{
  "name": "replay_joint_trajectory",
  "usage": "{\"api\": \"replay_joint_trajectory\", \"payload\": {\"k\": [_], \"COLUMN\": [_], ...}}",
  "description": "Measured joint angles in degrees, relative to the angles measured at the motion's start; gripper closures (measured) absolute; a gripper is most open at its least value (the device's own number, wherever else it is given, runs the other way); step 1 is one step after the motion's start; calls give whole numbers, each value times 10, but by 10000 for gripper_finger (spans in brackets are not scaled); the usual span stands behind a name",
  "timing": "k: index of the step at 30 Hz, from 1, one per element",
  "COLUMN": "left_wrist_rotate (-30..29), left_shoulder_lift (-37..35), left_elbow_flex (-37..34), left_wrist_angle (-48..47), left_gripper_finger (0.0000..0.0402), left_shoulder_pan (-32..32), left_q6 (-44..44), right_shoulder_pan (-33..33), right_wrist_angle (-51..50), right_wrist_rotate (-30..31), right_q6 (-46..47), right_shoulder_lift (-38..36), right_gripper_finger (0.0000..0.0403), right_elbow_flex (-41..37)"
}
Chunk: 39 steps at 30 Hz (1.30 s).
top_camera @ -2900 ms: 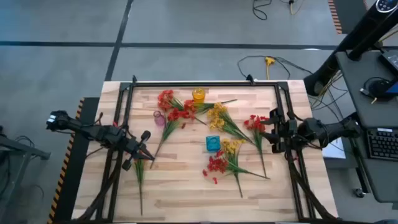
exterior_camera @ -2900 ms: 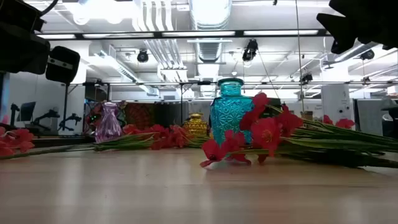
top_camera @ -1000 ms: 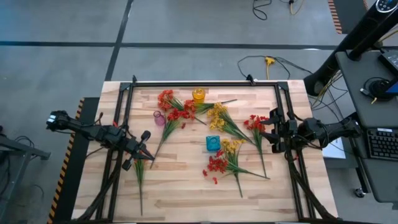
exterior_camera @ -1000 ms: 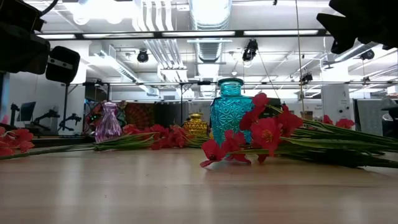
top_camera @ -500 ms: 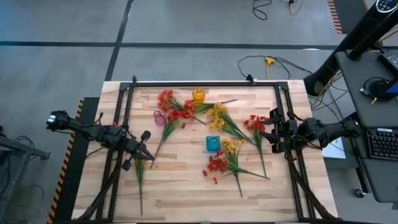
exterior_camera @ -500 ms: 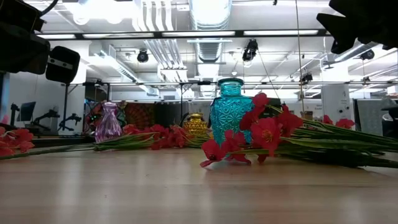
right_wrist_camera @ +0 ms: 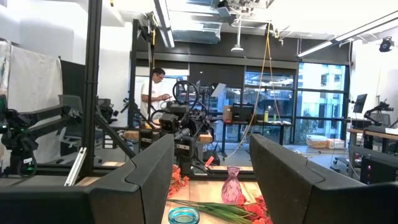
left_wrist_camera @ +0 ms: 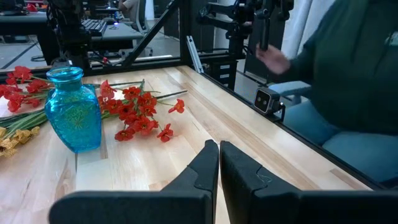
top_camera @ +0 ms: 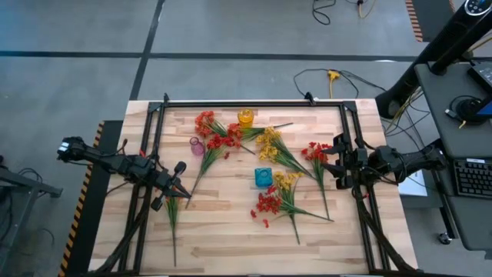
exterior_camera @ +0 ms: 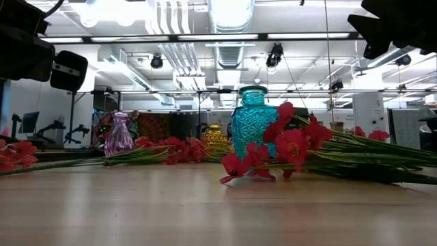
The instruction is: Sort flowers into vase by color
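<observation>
Grey floor (top_camera: pixel 231 31), ceiling strip lights (exterior_camera: pixel 225 36), tall windows (right_wrist_camera: pixel 323 93) behind.

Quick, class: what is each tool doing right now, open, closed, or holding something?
Left tool: closed, holding nothing, near the table's left edge.
Right tool: open, holding nothing, at the table's right edge.

Readable text: none anywhere, checked all four views.
Blue vase (left_wrist_camera: pixel 74 109): just a moulded glass pattern, no label or brand.
Purple vase (exterior_camera: pixel 119 135): plain, no markings.
Yellow vase (top_camera: pixel 245 117): too small to show any lettering.
Desk (top_camera: pixel 223 231): bare wood, no stickers or numbers.
Striped edge left of desk (top_camera: pixel 86 185): orange and black hazard bands only, no words.
Room behind: nothing legible on screens or walls.
</observation>
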Motion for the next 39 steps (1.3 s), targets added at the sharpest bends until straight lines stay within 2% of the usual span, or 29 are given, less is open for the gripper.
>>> {"api": "replay_joint_trajectory", "payload": {"k": [2,4,6,11,14,16,21,24,29,32,35,37,39], "left_wrist_rotate": [0,-9,-13,1,0,0,0,0,0,0,-12,-40,-93], "left_shoulder_lift": [0,0,4,20,20,17,15,20,25,30,42,60,86], "left_elbow_flex": [0,0,-2,0,9,21,45,51,63,68,71,71,71], "left_wrist_angle": [0,17,96,324,394,404,370,366,369,371,372,378,390], "left_gripper_finger": [402,402,402,402,402,402,402,402,402,402,402,402,402], "left_shoulder_pan": [0,1,0,-1,-1,-1,-1,-1,-1,-1,-1,-1,-1], "left_q6": [3,67,90,-74,-114,-101,11,14,4,13,58,76,69], "right_shoulder_pan": [0,0,0,0,0,0,0,0,0,0,-1,0,0], "right_wrist_angle": [0,0,0,0,0,0,2,19,38,-17,-73,-86,-90], "right_wrist_rotate": [0,0,0,0,0,0,0,0,2,54,115,144,175], "right_q6": [0,0,0,0,0,0,0,1,56,114,138,138,139], "right_shoulder_lift": [0,0,0,0,0,0,0,0,0,0,11,28,54], "right_gripper_finger": [200,200,200,200,200,200,200,200,200,200,200,200,200], "right_elbow_flex": [0,0,0,0,0,0,0,0,2,28,58,66,77]}}
